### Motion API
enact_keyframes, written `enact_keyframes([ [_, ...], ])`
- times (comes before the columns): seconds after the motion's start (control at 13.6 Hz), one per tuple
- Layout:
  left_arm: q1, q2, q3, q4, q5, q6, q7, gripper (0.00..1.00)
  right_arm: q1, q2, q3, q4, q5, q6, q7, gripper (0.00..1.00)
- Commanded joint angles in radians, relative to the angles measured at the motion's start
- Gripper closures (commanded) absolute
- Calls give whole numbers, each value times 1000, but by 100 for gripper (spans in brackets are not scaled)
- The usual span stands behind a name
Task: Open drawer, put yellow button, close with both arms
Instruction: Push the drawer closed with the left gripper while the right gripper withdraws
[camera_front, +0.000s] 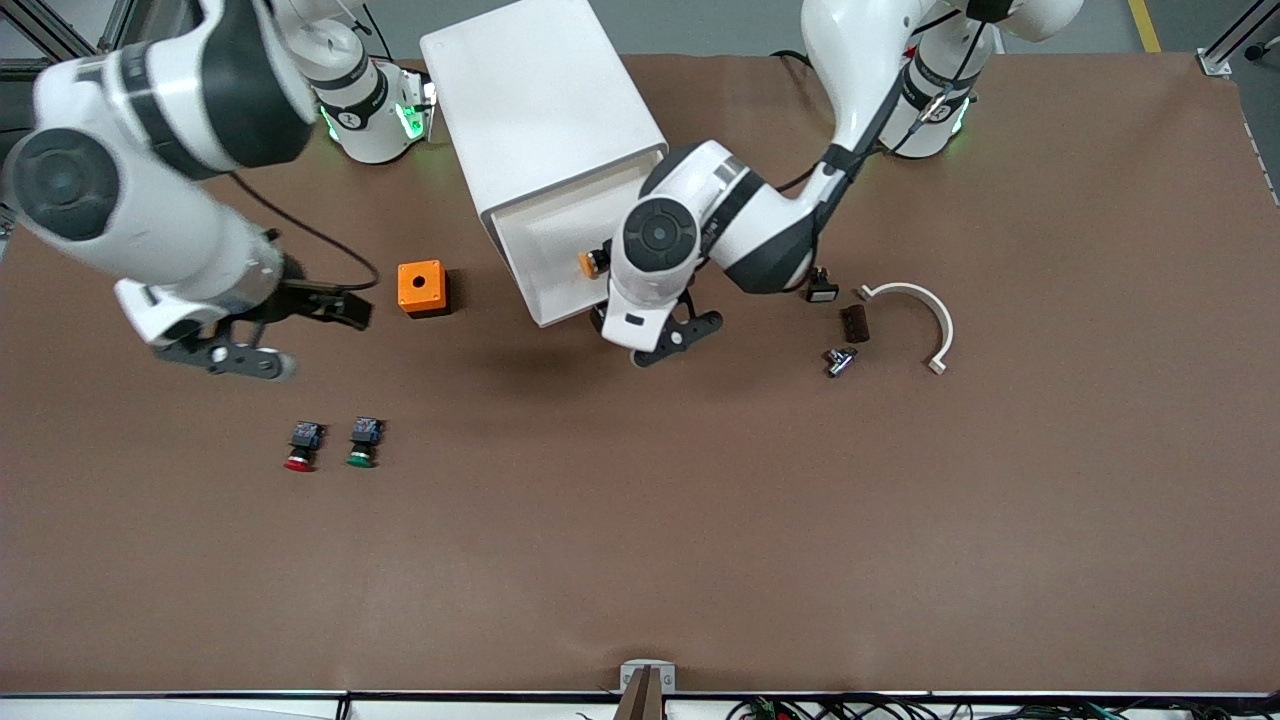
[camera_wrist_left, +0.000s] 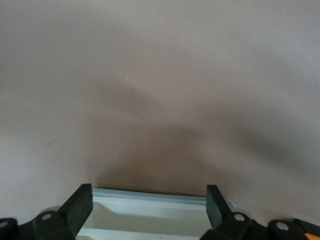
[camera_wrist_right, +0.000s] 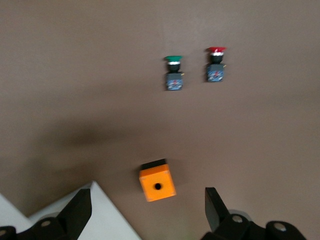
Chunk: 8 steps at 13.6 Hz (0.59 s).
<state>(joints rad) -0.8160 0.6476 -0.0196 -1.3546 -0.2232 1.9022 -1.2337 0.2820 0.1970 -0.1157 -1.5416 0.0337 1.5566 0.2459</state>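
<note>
Fingers (camera_wrist_left: 80, 205) of the left gripper (camera_front: 668, 335) stand spread and empty over the open drawer (camera_front: 545, 255); its yellow button (camera_front: 593, 262), yellow-orange cap on dark body, lies inside at their eleven o'clock. Right gripper (camera_front: 300, 330) hangs open above the surface (camera_front: 700, 520).
</note>
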Motion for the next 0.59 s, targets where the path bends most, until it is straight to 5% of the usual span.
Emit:
enact_keyframes([
  [0.0, -69, -55, 0, -101, 13, 44, -87, 0, -160, -20, 21, 3, -9, -33, -298, 0],
  [0.51, -114, -80, -95, -158, 15, 44, -245, 0, -282, -24, 25, 107, -84, -145, -402, 0],
])
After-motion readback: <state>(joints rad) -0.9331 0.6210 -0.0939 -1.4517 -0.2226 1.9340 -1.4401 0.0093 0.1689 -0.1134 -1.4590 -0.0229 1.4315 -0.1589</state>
